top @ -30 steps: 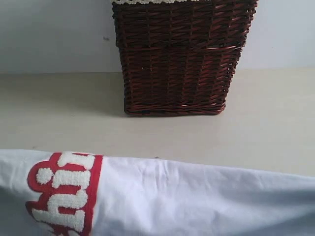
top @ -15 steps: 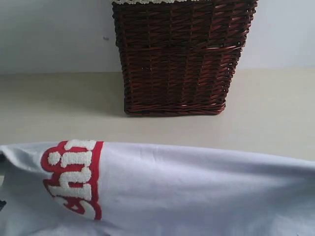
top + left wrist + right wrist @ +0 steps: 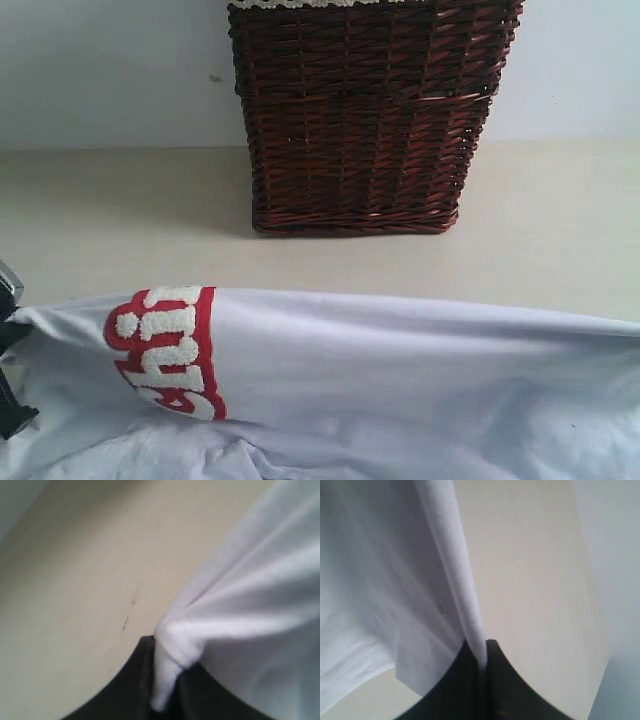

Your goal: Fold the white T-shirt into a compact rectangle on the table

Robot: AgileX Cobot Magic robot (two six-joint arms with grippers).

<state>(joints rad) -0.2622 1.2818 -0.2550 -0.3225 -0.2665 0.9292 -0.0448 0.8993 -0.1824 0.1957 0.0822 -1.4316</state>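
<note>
Left gripper (image 3: 164,669): pinching a bunched fold of the white T-shirt (image 3: 250,605) between its two dark fingers (image 3: 140,680), with the jaws standing almost together.
Left gripper, exterior view: peeking in at the left edge only, a grey part above and a dark part below, right at the end of the cloth.
Right gripper (image 3: 480,650): clamping a thin, taut edge of the cloth, with the jaws pressing nearly flat against each other.
</note>
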